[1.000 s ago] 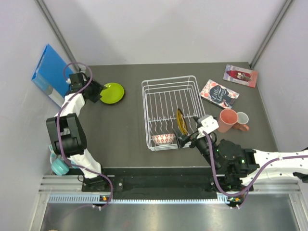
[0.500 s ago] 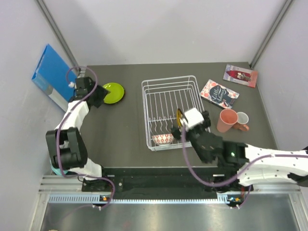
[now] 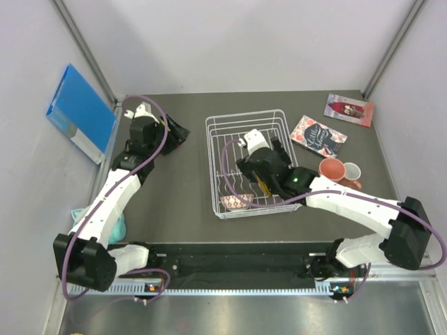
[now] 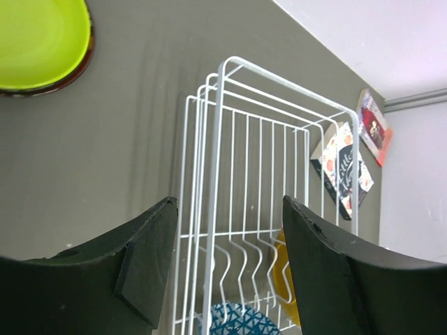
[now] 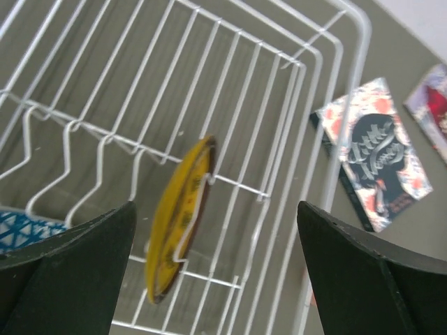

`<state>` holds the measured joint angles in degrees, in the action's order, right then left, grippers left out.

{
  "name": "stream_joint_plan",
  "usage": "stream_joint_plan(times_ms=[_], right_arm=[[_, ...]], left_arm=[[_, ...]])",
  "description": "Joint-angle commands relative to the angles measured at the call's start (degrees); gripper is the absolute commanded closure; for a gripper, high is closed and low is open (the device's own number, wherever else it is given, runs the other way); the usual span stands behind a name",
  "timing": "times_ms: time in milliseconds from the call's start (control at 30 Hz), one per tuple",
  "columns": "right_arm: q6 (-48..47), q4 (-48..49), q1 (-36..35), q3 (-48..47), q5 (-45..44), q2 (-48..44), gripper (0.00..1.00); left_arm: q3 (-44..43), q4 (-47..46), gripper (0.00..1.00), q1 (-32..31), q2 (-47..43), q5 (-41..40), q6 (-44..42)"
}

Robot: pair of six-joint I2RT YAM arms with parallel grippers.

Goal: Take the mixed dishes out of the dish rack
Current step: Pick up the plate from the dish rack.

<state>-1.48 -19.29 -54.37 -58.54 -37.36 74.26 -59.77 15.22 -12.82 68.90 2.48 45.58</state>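
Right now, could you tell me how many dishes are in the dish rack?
2: an amber plate in a slot, a patterned bowl in the dish rack's near-left corner; the right arm may hide others.

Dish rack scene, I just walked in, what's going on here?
The dish rack is being unloaded. The right gripper hangs open above the amber plate standing in its slots, gripping nothing. The left gripper, also open and empty, hovers beside the rack near the lime-green plate on the table. A patterned bowl sits in the rack too; a pink cup stands outside it.
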Motion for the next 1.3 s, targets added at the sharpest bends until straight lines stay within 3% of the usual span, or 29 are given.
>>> stream_joint_plan(times_ms=[0,200,367,500,867,1067,1200,1267], right_arm=[[3.1,2.0,1.0,-3.6,8.8,2.3,0.06],[5.3,2.3,2.1,-3.9,12.9,6.1,0.2],[7.1,3.6,2.8,-2.1,14.9,6.2,0.44],[8.1,4.0,3.0,-0.8,15.7,6.5,0.51],[9.9,2.9,3.7,1.0,15.9,8.4,0.55],[10.4,2.7,3.7,1.3,15.7,7.9,0.75],[10.2,1.3,3.7,0.7,14.9,6.3,0.98],[10.2,0.1,3.7,0.1,14.4,5.1,1.0]], left_arm=[[1.8,0.2,0.34,-0.5,-4.0,-1.2,-2.1],[4.2,0.3,0.34,-0.5,-6.9,-0.2,-2.6],[5.2,0.8,0.34,-0.5,-7.4,0.0,-3.0],[6.0,0.4,0.34,-0.5,-6.9,0.4,-2.7],[7.4,-0.1,0.34,-0.5,-5.9,1.0,-2.5],[7.9,-0.2,0.34,-0.5,-5.8,1.0,-2.6],[8.2,-0.2,0.34,-0.5,-5.5,1.2,-2.7],[8.2,-0.4,0.34,-0.5,-5.5,1.4,-2.7]])
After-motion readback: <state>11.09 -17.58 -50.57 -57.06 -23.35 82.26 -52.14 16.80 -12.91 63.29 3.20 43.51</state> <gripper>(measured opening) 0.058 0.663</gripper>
